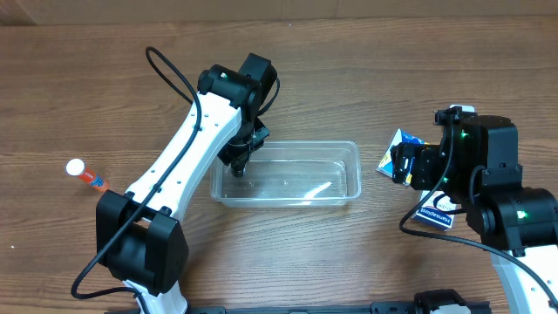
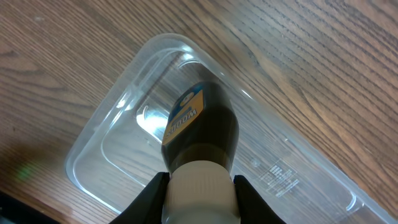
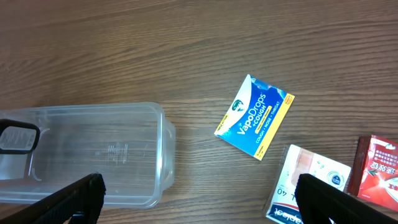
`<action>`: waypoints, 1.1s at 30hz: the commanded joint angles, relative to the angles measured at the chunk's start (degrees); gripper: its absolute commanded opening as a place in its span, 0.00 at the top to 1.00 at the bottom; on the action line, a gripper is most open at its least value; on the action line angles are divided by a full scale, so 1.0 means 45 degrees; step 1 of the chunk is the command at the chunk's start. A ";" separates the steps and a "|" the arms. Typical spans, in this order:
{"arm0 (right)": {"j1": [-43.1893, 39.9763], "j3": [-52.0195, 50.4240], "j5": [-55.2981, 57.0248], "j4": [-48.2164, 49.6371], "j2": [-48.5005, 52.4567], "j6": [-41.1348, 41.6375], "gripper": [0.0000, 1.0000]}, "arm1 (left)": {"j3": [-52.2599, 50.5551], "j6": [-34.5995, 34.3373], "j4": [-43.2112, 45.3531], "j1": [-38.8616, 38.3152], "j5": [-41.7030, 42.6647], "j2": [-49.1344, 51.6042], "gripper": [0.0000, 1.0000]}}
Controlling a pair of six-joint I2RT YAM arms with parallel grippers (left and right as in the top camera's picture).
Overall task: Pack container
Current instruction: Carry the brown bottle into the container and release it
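- Container [image 1: 288,173]: a clear, shallow plastic tub lying lengthwise at mid-bench [image 1: 87,70], between the two arms. Apart from what the left arm [image 1: 187,148] brings to it, it looks empty.
- Left jaws: clenched on the white cap of a dark bottle [image 2: 202,127] with a blue and yellow label. The bottle hangs base-down inside one rounded end of the container. Whether its base touches the floor of the tub cannot be told.
- Right jaws: released and spread wide, holding nothing. They hover above the bench near the other end of the container, carried by the right arm [image 1: 488,183].
- Unpacked items beside the right arm: a blue and yellow VapoDrops box [image 3: 255,124], lying flat just off the end of the container. Farther out are a white box [image 3: 308,183] and a red box [image 3: 379,165], close to each other.
- Unpacked item on the far left: a white-capped orange tube [image 1: 85,174], well apart from the container.
- Progress, as judged: early. The first item is at the point of delivery but not yet let go. Left to do are its release, then the three boxes and probably the tube.
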 commanded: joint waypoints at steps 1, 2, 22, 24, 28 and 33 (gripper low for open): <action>0.0034 0.0403 0.0000 0.0029 -0.0102 0.0058 0.00 | -0.0544 -0.0937 0.0243 0.0146 0.0000 0.0044 0.96; 0.0034 0.0403 0.0000 0.0029 -0.0102 0.0058 0.00 | -0.0690 -0.1059 0.0374 0.0146 0.0000 0.0044 0.96; 0.0034 0.0403 0.0000 0.0029 -0.0102 0.0058 0.00 | -0.1710 0.0097 0.1865 0.0797 0.0005 0.0044 0.74; 0.0034 0.0403 0.0000 0.0029 -0.0102 0.0058 0.00 | -0.1705 0.0131 0.1831 0.0797 0.0010 0.0044 0.59; 0.0034 0.0403 0.0000 0.0024 -0.0102 0.0058 0.00 | -0.1705 0.0641 0.1802 0.0797 0.0296 0.0044 0.17; 0.0034 0.0403 0.0000 0.0029 -0.0102 0.0058 0.00 | -0.1700 0.1039 0.1817 0.0797 0.0427 0.0039 0.06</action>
